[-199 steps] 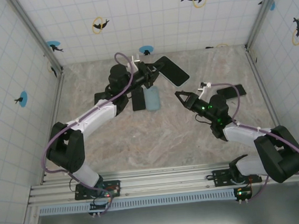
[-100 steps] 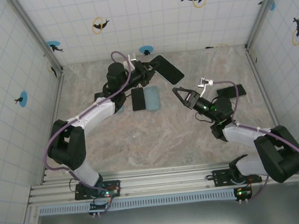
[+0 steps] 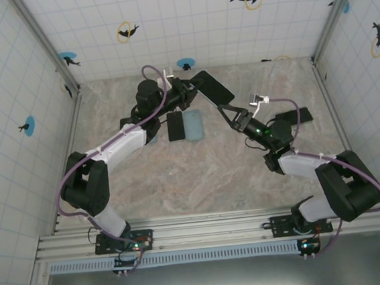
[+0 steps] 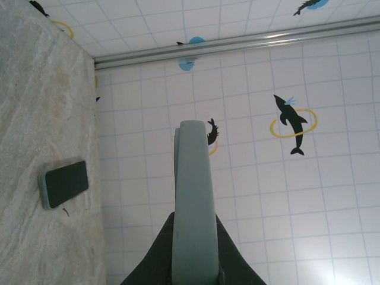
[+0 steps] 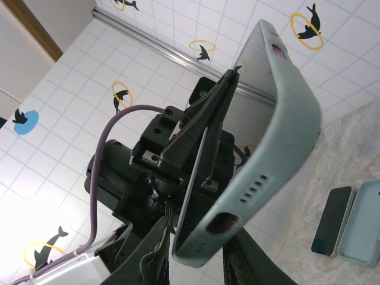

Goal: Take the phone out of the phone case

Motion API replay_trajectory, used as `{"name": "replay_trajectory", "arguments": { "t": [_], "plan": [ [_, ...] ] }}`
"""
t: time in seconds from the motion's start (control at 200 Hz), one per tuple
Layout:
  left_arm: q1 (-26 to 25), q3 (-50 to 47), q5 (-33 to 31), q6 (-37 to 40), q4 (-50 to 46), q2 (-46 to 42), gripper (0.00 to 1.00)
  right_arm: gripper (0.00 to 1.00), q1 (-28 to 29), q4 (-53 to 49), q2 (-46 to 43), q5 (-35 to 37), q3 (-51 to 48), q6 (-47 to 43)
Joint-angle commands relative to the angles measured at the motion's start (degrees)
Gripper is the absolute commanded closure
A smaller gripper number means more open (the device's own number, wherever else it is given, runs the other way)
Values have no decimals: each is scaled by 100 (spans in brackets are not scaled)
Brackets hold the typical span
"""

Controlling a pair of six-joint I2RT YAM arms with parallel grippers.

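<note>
As the overhead view shows, the left gripper (image 3: 194, 91) holds the flat black glass-faced phone (image 3: 215, 91) aloft, the right gripper (image 3: 228, 114) at its lower end. Left wrist: jaws pinch the pale grey-green rubbery phone case (image 4: 193, 196) edge-on. Right wrist: fingers (image 5: 153, 255) flank its bottom end; pressing or not, I cannot tell. Peeling looks about to begin; next, pry a corner lip free

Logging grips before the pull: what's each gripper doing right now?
Left gripper: closed on the phone case.
Right gripper: closing on the same case's other end.
</note>
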Motion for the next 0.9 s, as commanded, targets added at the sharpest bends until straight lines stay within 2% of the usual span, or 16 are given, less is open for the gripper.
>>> {"name": "replay_trajectory", "arguments": {
  "t": [0.0,0.15,0.44,0.716,0.896],
  "plan": [
    [-2,70,82,-223,541,-127,100,74,0,415,59,-38,170,-13],
    [-10,75,73,-267,561,-149,100,74,-1,340,19,-98,160,-58],
    [-10,22,115,-548,780,-211,100,85,-79,-81,-29,-226,190,-289],
    [-11,63,288,-689,800,-353,100,86,-291,-679,14,-796,366,-820],
    [-15,67,351,-787,876,-440,100,87,-429,-1021,51,-897,466,-1096]
  ]
}}
